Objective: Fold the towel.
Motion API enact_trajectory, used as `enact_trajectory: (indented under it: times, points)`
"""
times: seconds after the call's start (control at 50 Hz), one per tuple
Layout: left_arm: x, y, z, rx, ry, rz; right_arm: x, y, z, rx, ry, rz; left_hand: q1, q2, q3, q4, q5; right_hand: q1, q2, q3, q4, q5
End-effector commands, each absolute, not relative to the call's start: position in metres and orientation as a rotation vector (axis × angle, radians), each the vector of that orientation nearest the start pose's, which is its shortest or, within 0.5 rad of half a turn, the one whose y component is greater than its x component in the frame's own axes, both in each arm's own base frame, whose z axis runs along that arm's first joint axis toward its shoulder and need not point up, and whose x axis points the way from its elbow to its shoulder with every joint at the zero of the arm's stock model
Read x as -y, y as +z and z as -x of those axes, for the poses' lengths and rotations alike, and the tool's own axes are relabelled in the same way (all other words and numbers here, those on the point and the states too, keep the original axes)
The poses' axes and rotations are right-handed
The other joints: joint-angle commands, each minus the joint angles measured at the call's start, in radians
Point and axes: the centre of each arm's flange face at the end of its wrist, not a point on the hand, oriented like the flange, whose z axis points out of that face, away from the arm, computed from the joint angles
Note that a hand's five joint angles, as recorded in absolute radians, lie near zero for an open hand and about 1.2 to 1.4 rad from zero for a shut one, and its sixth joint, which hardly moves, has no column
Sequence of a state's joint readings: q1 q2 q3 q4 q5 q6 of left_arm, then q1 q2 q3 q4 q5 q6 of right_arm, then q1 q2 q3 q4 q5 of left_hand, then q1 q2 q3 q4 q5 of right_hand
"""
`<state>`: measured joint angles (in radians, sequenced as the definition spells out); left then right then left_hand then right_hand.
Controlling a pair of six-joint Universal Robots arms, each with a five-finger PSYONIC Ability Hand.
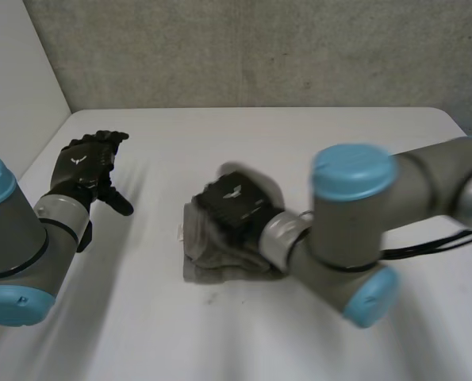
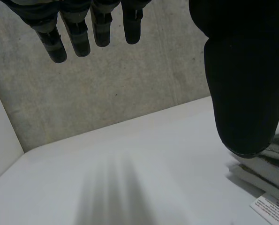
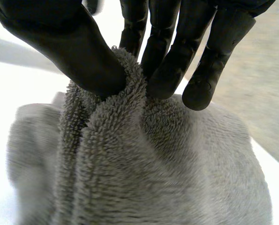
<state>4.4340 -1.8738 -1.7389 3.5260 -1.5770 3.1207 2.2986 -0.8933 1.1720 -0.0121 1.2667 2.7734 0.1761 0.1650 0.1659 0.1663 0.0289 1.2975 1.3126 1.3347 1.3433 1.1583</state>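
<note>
Between right hand (image 3: pixel 85 56) fingers (image 3: pixel 167 70), grey towel (image 3: pixel 177 164).

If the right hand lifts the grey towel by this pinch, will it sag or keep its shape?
Probably sags: the towel bunches softly in the right hand's pinch. Its fuzzy pile likely resists slipping.

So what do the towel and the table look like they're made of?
The towel looks like grey terry cloth, matte: a fuzzy looped pile shows where the right hand pinches a fold. The table looks smooth, matte white, perhaps laminate or painted board; the look leaves that open.
</note>
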Motion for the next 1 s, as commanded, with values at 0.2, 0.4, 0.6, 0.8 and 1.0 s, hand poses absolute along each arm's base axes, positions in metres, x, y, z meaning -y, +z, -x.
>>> enact_trajectory:
  times: [0.2,0.4,0.6,0.8,1.0]
  points:
    - [0.291,0.194,0.225,-2.464,-2.244,-0.339,0.188,0.177,-0.411,-1.843,-1.579,1.32,-0.002,0.01,0.009,0.008,-0.029,-1.018,-1.034,-1.056,-1.064,-1.054]
    - [0.27,0.21,0.26,-2.477,-2.341,-0.475,0.217,0.212,-0.35,-1.984,-1.636,0.946,-0.002,0.01,0.009,0.008,-0.029,-1.123,-1.138,-1.16,-1.169,-1.158]
    - [0.253,0.166,0.305,-2.689,-2.112,-0.655,0.248,0.181,-0.346,-2.069,-1.501,0.785,-0.001,0.01,0.009,0.009,-0.028,-1.123,-1.138,-1.16,-1.169,-1.158]
    - [0.26,0.123,0.3,-2.741,-1.836,-0.601,0.262,0.131,-0.357,-2.153,-1.423,0.879,-0.002,0.01,0.009,0.008,-0.029,-1.123,-1.138,-1.16,-1.169,-1.158]
    - [0.258,0.14,0.299,-2.726,-1.878,-0.593,0.264,0.154,-0.36,-2.094,-1.514,0.937,-0.002,0.01,0.009,0.008,-0.029,-1.123,-1.138,-1.16,-1.169,-1.158]
